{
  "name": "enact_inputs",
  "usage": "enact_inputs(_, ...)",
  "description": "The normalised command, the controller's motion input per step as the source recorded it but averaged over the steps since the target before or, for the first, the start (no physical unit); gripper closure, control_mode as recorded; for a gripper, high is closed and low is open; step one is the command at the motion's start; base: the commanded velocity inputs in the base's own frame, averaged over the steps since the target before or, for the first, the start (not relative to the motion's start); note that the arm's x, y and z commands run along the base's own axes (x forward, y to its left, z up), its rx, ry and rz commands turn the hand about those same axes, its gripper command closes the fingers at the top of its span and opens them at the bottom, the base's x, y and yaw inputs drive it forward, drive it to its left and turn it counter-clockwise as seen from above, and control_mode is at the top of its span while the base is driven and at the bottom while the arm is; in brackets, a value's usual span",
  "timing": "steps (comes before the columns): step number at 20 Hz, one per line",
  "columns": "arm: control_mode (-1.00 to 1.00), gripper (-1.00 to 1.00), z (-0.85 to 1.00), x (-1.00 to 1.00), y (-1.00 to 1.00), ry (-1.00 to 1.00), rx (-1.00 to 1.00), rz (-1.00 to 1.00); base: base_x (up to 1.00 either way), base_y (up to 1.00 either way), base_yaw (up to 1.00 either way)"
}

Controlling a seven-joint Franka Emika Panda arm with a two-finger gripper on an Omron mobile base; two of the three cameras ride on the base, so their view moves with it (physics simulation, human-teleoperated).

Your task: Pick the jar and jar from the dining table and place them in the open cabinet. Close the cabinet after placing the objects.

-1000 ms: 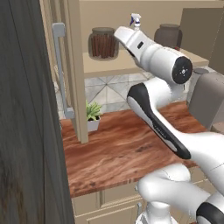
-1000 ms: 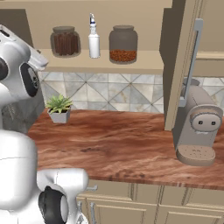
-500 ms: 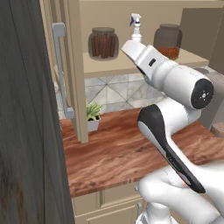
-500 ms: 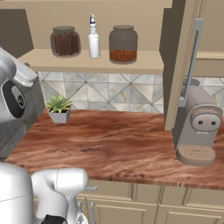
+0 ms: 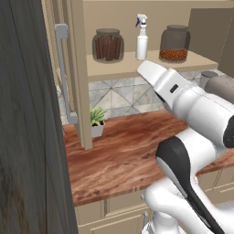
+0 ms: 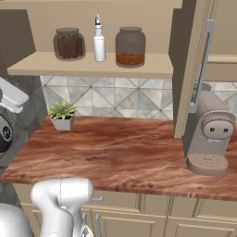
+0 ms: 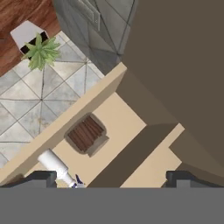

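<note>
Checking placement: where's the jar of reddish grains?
In the right base view, the grain jar stands on the cabinet shelf, right of the spray bottle.

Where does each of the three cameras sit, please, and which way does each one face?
Left base view: behind the arm, left side, facing the open cabinet shelf; the white arm rises at lower right.
Right base view: behind, right side, facing the same shelf, the coffee machine at right; arm parts at lower left.
Hand view: on the hand, looking along the open gripper into the cabinet; dark fingertips at the bottom.
All three share the stick jar, spray bottle and potted plant.
</note>
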Motion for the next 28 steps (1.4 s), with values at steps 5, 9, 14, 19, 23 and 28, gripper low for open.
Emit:
enact_inputs(5,-1.0,-1.0,-0.16,-0.58,-0.06,0.0,0.0,0.02,0.0,0.0,0.0)
enact_inputs(9,-1.0,-1.0,-0.14,-0.57,-0.01,-0.01,0.0,0.04,0.0,0.0,0.0)
enact_inputs(14,-1.0,-1.0,-0.15,-0.49,0.0,-0.01,0.0,0.07,0.0,0.0,0.0)
enact_inputs(19,-1.0,-1.0,-0.18,-0.16,0.0,0.0,0.0,0.1,0.0,0.0,0.0)
enact_inputs(23,-1.0,-1.0,-0.26,0.0,0.0,0.0,0.0,0.15,0.0,0.0,0.0)
enact_inputs(28,-1.0,-1.0,-0.38,0.13,0.03,0.0,-0.06,0.12,0.0,0.0,0.0)
